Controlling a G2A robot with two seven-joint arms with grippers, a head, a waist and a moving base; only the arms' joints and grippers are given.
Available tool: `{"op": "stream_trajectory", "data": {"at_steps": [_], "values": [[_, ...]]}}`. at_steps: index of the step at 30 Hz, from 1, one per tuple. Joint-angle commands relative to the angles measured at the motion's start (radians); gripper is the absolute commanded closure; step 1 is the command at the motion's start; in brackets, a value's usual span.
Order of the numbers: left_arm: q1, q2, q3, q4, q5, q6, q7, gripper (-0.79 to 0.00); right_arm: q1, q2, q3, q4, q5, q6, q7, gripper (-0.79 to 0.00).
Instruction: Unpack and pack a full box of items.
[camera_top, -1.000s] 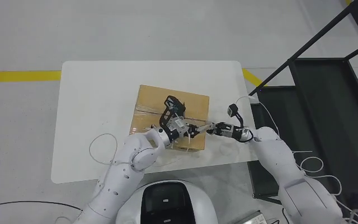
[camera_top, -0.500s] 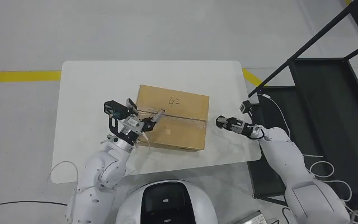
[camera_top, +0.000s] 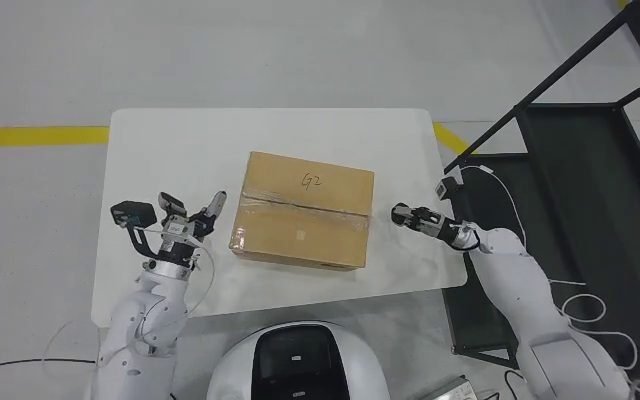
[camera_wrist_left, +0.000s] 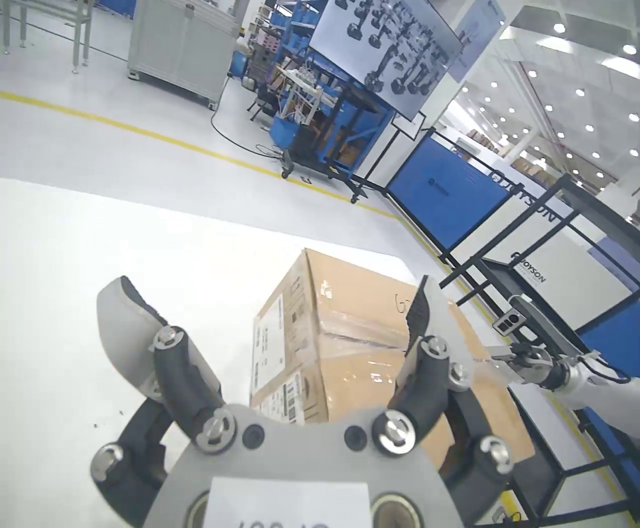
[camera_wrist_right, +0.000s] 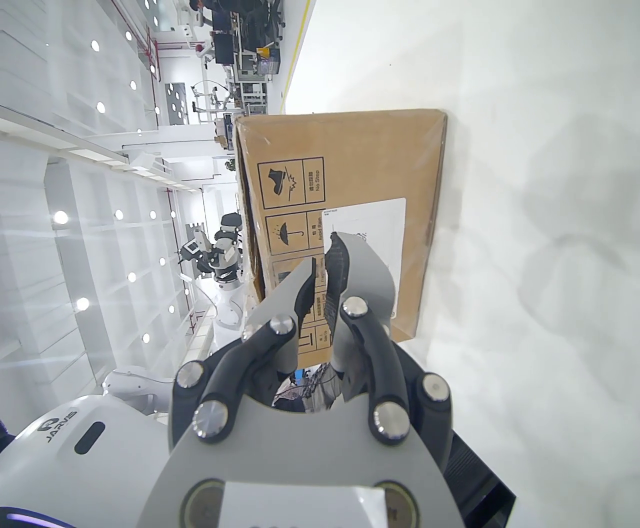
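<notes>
Cardboard box (camera_top: 303, 210), rectangular and tape-sealed, lies between left gripper (camera_top: 193, 201), fingers wide, and right gripper (camera_top: 396, 213), fingers pinched narrow.

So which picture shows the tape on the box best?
The top view: the tape runs whole across the box lid. The left wrist view shows it close, partly behind the left claw. The right wrist view shows the labelled end.

Box (camera_top: 290, 238): brown cardboard. Tape (camera_top: 300, 207) along top seam: clear, glossy. End-face label (camera_wrist_right: 370, 225): white, beside black handling symbols.
Worktop (camera_top: 170, 160): white.
Floor (camera_top: 300, 50): grey; yellow stripe (camera_top: 50, 135) at worktop's 9 o'clock.
Rack (camera_top: 560, 160) at 3 o'clock: black.
Left tool (camera_wrist_left: 272, 300), right tool (camera_wrist_right: 322, 252): grey metal, black pads (camera_wrist_right: 336, 265).
</notes>
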Motion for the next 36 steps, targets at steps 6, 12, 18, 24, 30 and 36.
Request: {"op": "stream_trajectory", "data": {"at_steps": [6, 12, 18, 24, 30, 36], "values": [[-0.003, 0.002, -0.022, 0.022, -0.028, -0.001, 0.016, -0.785, -0.019, 0.007, 0.012, -0.041, -0.013, 0.025, -0.019, -0.437], [-0.003, 0.002, -0.022, 0.022, -0.028, -0.001, 0.016, -0.785, -0.026, 0.008, 0.02, -0.053, -0.005, 0.037, -0.036, -0.785], [-0.004, 0.003, -0.03, 0.031, -0.04, 0.002, 0.012, -0.785, -0.026, 0.008, 0.02, -0.053, -0.005, 0.037, -0.036, -0.785], [-0.015, 0.019, -0.126, 0.087, -0.241, -0.165, -0.091, -0.785, -0.038, 0.01, 0.021, -0.085, -0.028, 0.051, -0.079, -0.785], [-0.063, 0.049, -0.227, 0.179, -0.565, -0.382, -0.375, -0.785, -0.119, 0.03, 0.076, -0.256, -0.064, 0.062, -0.142, -0.785], [-0.127, 0.077, -0.276, 0.248, -0.715, -0.419, -0.595, -0.785, -0.243, 0.054, 0.159, -0.499, -0.097, 0.092, -0.195, -0.785]]}}
